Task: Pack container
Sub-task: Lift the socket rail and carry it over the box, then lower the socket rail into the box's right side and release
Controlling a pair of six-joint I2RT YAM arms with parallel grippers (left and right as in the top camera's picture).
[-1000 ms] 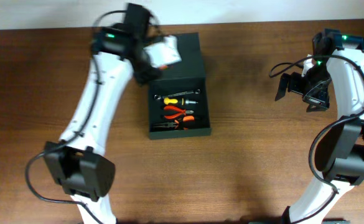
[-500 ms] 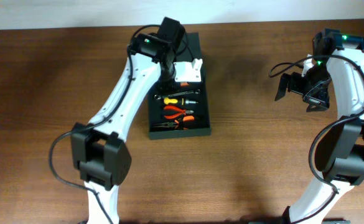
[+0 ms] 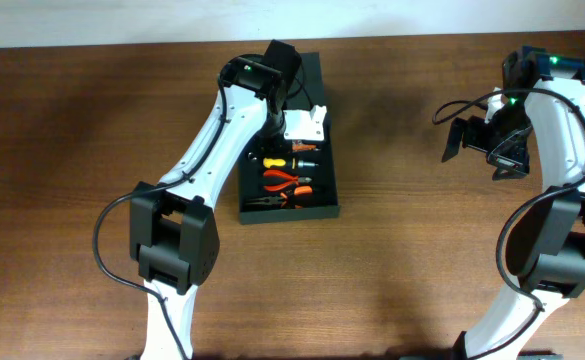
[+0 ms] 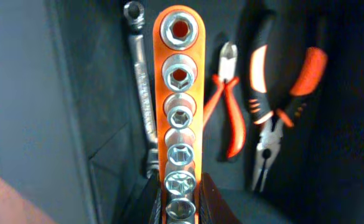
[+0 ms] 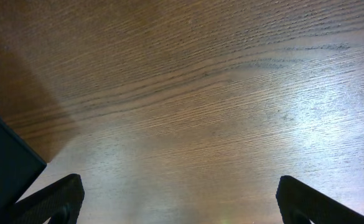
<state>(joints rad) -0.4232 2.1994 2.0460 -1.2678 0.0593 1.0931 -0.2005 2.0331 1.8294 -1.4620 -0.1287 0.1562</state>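
– Jaws on the left arm are working over the container (image 3: 292,211) in the overhead view. It is lying on the table (image 3: 422,260) straight beneath them, its lid (image 3: 313,78) lying open on the far side. What are the right jaws doing?

– Hanging released over bare wood, with the container well off to their side.

– And from the left wrist?

– The left jaws are clenching the near end of an orange socket rail (image 4: 180,93), which is pointing away from them into the box. Beside it, a wrench (image 4: 143,93), orange cutters (image 4: 233,115) and pliers (image 4: 270,124) are lying on the dark floor.

– So how are you judging the box?

– I'm judging it stiff, matte and not slippery, and fairly heavy with steel inside. I would be taking it by the lid's free edge for closing, or by both side walls for shifting. The hinged flap is probably going to twist if pulled at one corner.

– Right wrist?

– Both fingertips (image 5: 54,199) are standing wide apart with nothing between them. A dark corner is showing to one side of them, and I cannot tell whether it is the container.
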